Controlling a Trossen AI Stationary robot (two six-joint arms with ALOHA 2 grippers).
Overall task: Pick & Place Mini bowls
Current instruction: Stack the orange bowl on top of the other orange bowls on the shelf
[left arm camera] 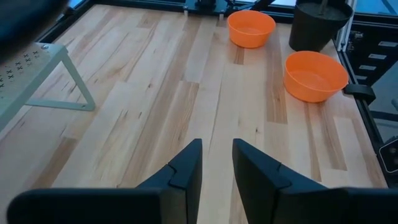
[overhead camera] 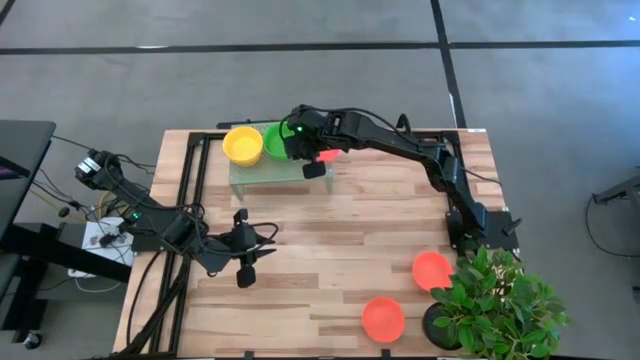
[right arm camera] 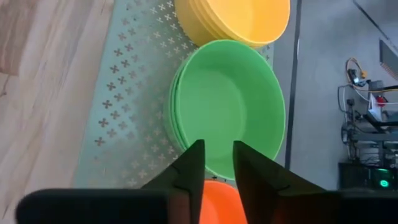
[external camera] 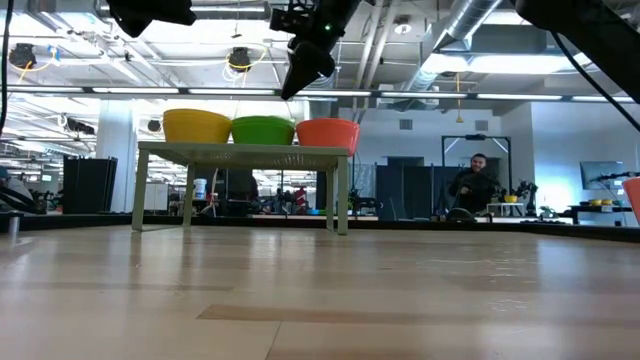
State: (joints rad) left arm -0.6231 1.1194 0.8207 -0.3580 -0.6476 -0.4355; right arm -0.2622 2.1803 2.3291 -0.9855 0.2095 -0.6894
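Note:
Three mini bowls sit in a row on a pale green perforated rack (overhead camera: 262,176) at the table's far side: yellow (overhead camera: 243,145), green (overhead camera: 272,140) and red (overhead camera: 327,155). The low view shows them rim up, yellow (external camera: 197,126), green (external camera: 263,130) and red (external camera: 328,133). My right gripper (overhead camera: 311,165) hovers partly open above the green (right arm camera: 227,106) and red bowl (right arm camera: 219,200), touching neither. Two more red bowls (overhead camera: 432,270) (overhead camera: 383,320) rest on the table near the right edge. My left gripper (overhead camera: 258,248) waits open over the table's left part.
A dark pot with a leafy plant (overhead camera: 500,300) stands at the near right corner, beside the two loose red bowls (left arm camera: 250,28) (left arm camera: 314,74). Bare wood lies between the rack (external camera: 240,152) and the near edge. A person (external camera: 475,185) stands far behind the table.

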